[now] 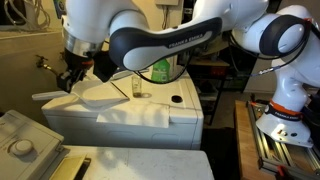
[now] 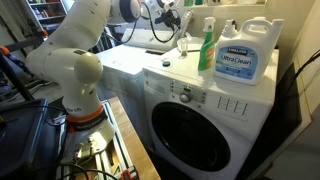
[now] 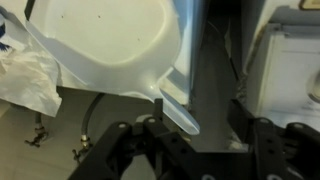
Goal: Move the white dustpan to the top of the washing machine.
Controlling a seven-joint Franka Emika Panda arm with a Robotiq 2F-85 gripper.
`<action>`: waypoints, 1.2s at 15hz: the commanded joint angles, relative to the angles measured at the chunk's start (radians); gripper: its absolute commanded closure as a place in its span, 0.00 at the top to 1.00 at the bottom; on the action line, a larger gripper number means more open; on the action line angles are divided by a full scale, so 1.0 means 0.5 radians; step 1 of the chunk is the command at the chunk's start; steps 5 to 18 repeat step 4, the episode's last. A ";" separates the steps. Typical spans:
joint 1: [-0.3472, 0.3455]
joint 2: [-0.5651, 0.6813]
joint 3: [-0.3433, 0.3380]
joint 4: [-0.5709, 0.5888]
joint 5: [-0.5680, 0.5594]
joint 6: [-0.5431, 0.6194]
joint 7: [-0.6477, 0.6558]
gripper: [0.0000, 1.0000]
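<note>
**Dustpan lies on a machine top, gripper open at its handle**

The arm [image 1: 170,40] reaches across the top of the frame in an exterior view, toward the upper left. Below it, filling the centre, stands a white machine [image 1: 150,120]. The dustpan [image 1: 100,96] lies on the left part of this machine's top.

In the wrist view the dustpan [image 3: 110,45] fills the upper left. Its handle [image 3: 172,108] slants down toward the lower centre, over dark floor rather than over the machine. The gripper [image 3: 205,140] sits at the bottom edge with its fingers spread. The handle's tip reaches between them, nearer the left-of-frame finger, and nothing is pinched.

A jug [image 2: 250,55] and a spray bottle [image 2: 205,45] stand at the upper right in an exterior view, on a front loader [image 2: 200,120].

If the machine under the dustpan is the washing machine, the placing looks done and only the arm's retreat is left. I cannot tell if it is the front loader. If not, the grasp and carry are left.
</note>
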 commanded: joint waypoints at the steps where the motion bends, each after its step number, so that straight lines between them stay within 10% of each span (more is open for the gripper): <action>1: 0.042 -0.370 0.133 -0.367 0.043 0.141 -0.053 1.00; 3: 0.037 -0.507 0.200 -0.522 0.033 0.414 0.037 1.00; 4: 0.057 -0.290 0.154 -0.195 0.009 0.197 -0.009 0.98; 18: 0.057 -0.290 0.154 -0.195 0.009 0.197 -0.009 0.98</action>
